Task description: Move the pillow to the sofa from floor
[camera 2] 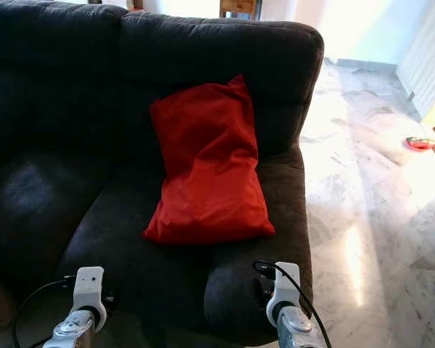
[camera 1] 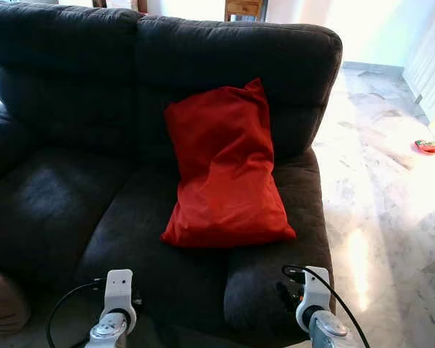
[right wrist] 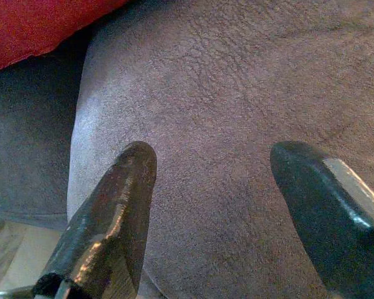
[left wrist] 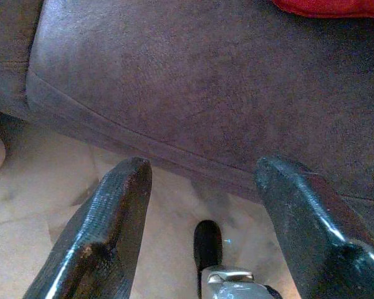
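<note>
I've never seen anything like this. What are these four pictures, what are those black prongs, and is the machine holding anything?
This is a walking household robot. The top two pictures come from the twin cameras in its head, looking down at a dark sofa. A red pillow rests on the seat, leaning against the backrest. The marble floor stretches to the right.

The silver pieces at the bottom are its two arms. The other two pictures come from a camera on each wrist, looking along that arm's two black fingers.

The left pincer hangs by the sofa's front edge, above the floor. The right pincer is over the armrest, the pillow's edge in the corner. Both pincers are open and hold nothing.
</note>
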You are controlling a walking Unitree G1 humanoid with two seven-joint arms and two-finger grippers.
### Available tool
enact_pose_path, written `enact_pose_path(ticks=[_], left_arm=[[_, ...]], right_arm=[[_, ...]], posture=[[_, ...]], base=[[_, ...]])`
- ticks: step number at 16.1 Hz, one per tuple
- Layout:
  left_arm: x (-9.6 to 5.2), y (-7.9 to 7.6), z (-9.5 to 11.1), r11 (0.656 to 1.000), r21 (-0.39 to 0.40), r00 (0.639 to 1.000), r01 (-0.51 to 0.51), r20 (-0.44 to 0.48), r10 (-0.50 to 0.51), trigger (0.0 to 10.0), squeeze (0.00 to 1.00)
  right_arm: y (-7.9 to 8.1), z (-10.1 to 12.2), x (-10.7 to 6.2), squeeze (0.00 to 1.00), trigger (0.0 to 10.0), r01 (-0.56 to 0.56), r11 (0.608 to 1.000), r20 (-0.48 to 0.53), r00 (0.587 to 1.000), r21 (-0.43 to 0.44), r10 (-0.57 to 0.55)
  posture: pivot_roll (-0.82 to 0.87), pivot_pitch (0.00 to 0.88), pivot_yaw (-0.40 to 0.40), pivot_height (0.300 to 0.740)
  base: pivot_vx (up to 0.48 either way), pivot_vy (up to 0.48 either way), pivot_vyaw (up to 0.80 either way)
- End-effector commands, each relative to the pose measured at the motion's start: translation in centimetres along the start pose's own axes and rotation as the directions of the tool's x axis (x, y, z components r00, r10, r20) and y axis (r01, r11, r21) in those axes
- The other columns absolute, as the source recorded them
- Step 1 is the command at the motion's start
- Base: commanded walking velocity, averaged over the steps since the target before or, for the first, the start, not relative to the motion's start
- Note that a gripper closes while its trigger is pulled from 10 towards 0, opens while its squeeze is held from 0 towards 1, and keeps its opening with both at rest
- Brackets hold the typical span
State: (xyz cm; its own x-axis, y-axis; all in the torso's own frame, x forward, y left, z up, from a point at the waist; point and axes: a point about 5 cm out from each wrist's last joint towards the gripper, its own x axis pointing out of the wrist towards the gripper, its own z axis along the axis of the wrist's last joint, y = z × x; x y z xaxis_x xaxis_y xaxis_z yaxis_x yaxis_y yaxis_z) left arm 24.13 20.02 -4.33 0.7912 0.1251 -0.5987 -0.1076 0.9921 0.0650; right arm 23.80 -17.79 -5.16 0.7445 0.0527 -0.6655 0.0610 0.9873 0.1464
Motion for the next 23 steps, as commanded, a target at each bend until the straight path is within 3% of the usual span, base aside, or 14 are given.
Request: enact_pose_path(ticks=[1, 11, 23], left_arm=[[-0.1, -0.1, -0.3, 1.0, 0.01, 1.0, 0.005, -0.01, -0.005, 10.0, 0.0], [-0.1, -0.1, -0.4, 1.0, -0.009, 1.0, 0.0, -0.015, 0.0, 10.0, 0.0], [-0.3, -0.2, -1.4, 1.0, 0.022, 0.998, 0.008, -0.065, -0.006, 10.0, 0.0]], right_arm=[[0.0, -0.2, -0.1, 0.0, 10.0, 0.001, 1.0, -0.006, 1.0, -0.001, -0.001], [-0.1, -0.4, -0.1, 0.0, 10.0, 0.007, 1.0, -0.017, 1.0, -0.004, -0.007], [-0.4, -0.9, -0.2, 0.0, 10.0, 0.017, 1.0, -0.04, 0.999, -0.015, -0.018]], posture=[[0.13, 0.097, -0.052, 0.74], [0.12, 0.084, -0.049, 0.74], [0.12, 0.076, -0.045, 0.74]], base=[[0.0, 0.0, 0.0], [0.0, 0.0, 0.0], [0.0, 0.0, 0.0]])
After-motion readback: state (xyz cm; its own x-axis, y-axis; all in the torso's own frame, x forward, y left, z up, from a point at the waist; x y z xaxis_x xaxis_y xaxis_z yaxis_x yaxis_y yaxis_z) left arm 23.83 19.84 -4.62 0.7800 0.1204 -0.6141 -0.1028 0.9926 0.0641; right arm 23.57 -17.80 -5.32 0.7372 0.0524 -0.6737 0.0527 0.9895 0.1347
